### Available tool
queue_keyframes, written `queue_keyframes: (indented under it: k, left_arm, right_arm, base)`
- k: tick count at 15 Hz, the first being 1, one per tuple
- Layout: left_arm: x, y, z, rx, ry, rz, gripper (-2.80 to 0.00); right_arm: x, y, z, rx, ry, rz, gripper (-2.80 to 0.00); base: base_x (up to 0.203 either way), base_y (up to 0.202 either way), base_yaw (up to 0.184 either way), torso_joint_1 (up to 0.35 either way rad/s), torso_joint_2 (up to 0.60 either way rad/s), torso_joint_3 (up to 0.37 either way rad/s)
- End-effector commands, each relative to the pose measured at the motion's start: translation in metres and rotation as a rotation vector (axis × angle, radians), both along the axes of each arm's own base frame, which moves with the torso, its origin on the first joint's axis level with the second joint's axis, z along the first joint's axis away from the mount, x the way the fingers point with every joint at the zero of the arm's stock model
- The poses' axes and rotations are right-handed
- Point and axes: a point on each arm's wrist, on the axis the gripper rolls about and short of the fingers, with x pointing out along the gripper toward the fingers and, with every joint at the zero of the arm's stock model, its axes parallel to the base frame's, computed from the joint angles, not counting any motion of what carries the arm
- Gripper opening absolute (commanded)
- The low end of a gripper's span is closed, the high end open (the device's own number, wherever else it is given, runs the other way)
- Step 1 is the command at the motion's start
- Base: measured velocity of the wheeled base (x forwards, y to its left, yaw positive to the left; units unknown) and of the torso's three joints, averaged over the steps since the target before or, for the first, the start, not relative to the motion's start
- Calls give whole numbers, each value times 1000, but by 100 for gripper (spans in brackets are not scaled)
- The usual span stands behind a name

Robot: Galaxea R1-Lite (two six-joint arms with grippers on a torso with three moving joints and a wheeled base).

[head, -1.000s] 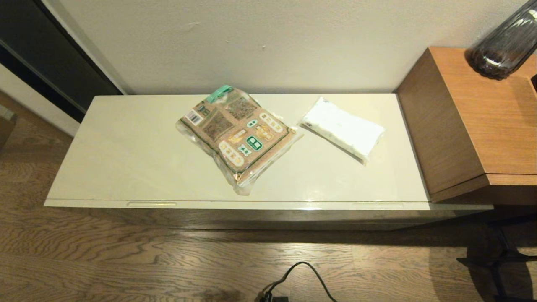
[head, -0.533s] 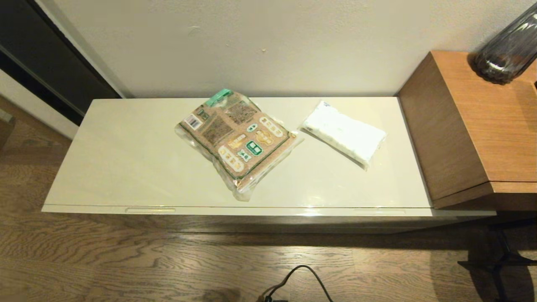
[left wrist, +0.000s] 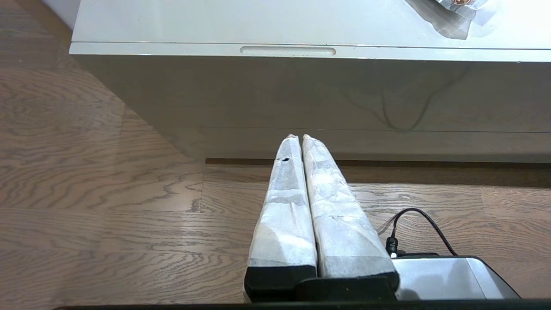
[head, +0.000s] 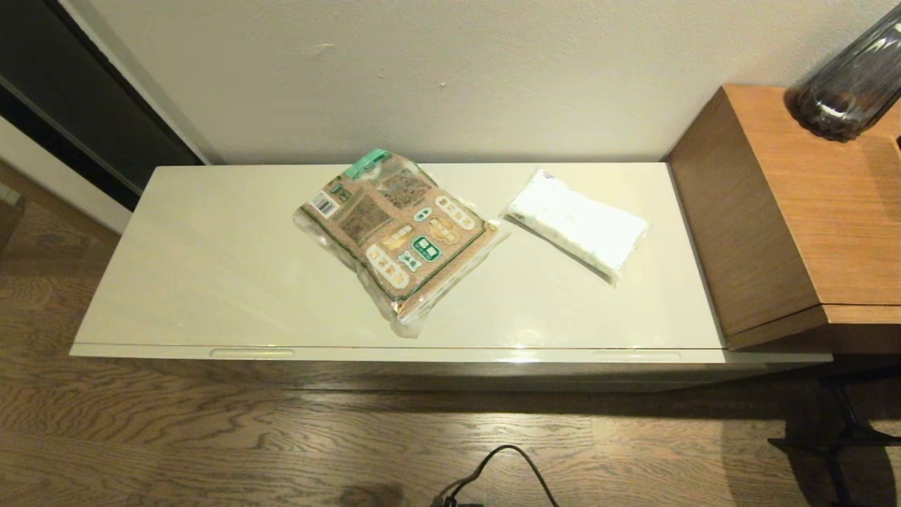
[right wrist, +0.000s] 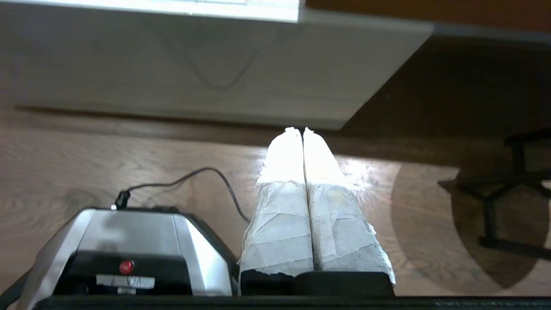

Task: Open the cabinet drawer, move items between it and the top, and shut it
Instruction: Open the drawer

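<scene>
The glossy cream-white top (head: 211, 267) carries both items: a brown-and-green printed packet (head: 398, 232) with a green tab near the middle, and a smaller white pack (head: 577, 224) to its right. The cabinet drawer (head: 450, 356) is closed below the top's front edge, with slim recessed slots (head: 252, 353) at left and right. One slot (left wrist: 287, 51) shows in the left wrist view. My left gripper (left wrist: 298, 137) is shut and empty, low over the floor before the cabinet front. My right gripper (right wrist: 302, 128) is also shut and empty, near the cabinet's right lower corner. Neither arm shows in the head view.
A taller orange-brown wooden unit (head: 795, 211) adjoins the cabinet's right end, with a dark glass vase (head: 848, 77) on it. A black cable (head: 507, 468) lies on the wood floor in front. A dark metal stand (head: 838, 436) is at the lower right. The robot's base (right wrist: 125, 249) sits between the grippers.
The head view has shifted slightly, so the cabinet sits a little lower in the picture than a second ago. The items have not moved on the top.
</scene>
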Motion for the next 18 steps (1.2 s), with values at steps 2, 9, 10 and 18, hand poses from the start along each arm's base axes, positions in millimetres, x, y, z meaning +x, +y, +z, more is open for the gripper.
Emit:
queue_keyframes:
  k: [2, 9, 10, 18]
  left_arm:
    - [0, 0, 0, -1, 1, 0, -280]
    - [0, 0, 0, -1, 1, 0, -280]
    - [0, 0, 0, -1, 1, 0, -280]
    - [0, 0, 0, -1, 1, 0, -280]
  right_arm:
    - [1, 0, -1, 1, -3, -7, -280]
    - [4, -1, -6, -7, -14, -26, -280]
    - [4, -1, -6, -3, -15, -37, -280]
    - [16, -1, 166, 185, -60, -39, -280]
  base:
    - [0, 0, 0, 0, 0, 0]
    - [0, 0, 0, 0, 0, 0]
    - [0, 0, 0, 0, 0, 0]
    - [0, 0, 0, 0, 0, 0]
